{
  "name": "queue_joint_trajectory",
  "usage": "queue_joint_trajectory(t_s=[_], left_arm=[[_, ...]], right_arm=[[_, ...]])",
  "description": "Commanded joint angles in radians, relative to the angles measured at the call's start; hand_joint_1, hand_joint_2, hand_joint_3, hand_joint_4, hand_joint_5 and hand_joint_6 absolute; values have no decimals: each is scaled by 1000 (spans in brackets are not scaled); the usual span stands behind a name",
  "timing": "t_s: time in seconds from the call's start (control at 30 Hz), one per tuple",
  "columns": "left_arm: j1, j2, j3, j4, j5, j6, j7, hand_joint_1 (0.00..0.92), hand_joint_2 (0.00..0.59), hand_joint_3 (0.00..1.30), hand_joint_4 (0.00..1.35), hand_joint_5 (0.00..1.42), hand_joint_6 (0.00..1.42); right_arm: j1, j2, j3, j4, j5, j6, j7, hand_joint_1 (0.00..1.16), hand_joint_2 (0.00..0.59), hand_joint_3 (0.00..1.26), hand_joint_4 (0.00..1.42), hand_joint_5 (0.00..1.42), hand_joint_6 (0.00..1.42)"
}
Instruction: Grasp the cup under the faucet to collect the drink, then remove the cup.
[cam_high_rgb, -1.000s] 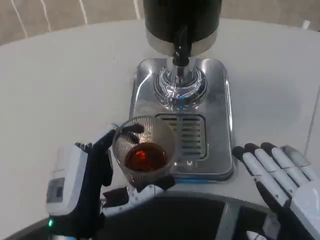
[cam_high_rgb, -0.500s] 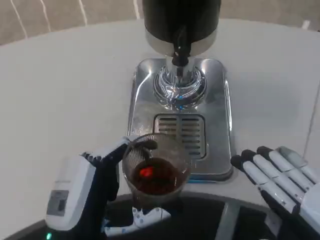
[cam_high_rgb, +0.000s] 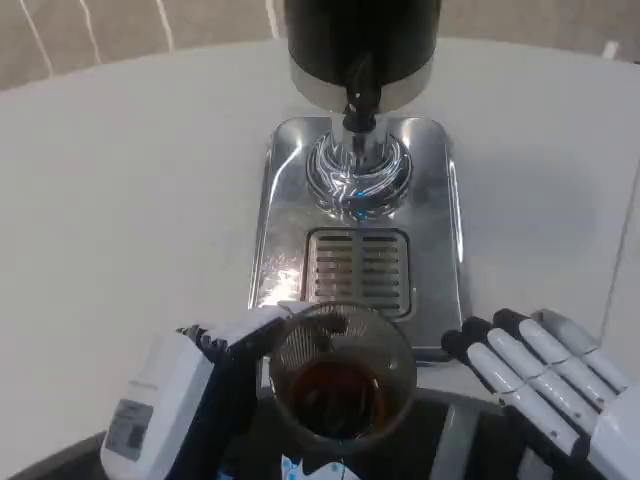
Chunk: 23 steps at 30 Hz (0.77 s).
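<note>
A ribbed clear glass cup (cam_high_rgb: 340, 378) holds dark brown drink. My left hand (cam_high_rgb: 205, 395) grips it from its left side, lifted near the table's front edge, in front of the drip tray. The black faucet (cam_high_rgb: 360, 100) hangs from the dark dispenser (cam_high_rgb: 362, 40) over the chrome base (cam_high_rgb: 358, 175), with nothing beneath it. My right hand (cam_high_rgb: 535, 375) lies open to the right of the cup, fingers stretched toward it, apart from the glass.
The shiny steel drip tray (cam_high_rgb: 280, 240) with a slotted grate (cam_high_rgb: 360, 268) stands mid-table. White tabletop (cam_high_rgb: 130, 200) spreads to the left and right. A dark strip runs along the table's front edge below the cup.
My left hand has carried the cup toward me and to the right, off the tray's front left corner. My right hand has shifted slightly left, toward the cup.
</note>
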Motion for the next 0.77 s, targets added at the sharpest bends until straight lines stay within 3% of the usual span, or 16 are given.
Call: queue_joint_trajectory(t_s=[0.03,0.47,0.77], left_arm=[[6,-2,7,-27,5,-48,3,688,100,1110,1262,1350,1424],[14,-13,3,-14,-1,-68,-9,688,101,1119,1271,1350,1424],[15,-31,6,-10,-7,-64,-20,695,104,1123,1275,1350,1424]], right_arm=[[17,18,-12,-26,-6,4,7,0,582,0,0,0,0],[4,66,37,-70,-50,37,39,0,586,0,0,0,0],[-7,78,54,-59,-63,53,38,0,586,0,0,0,0]])
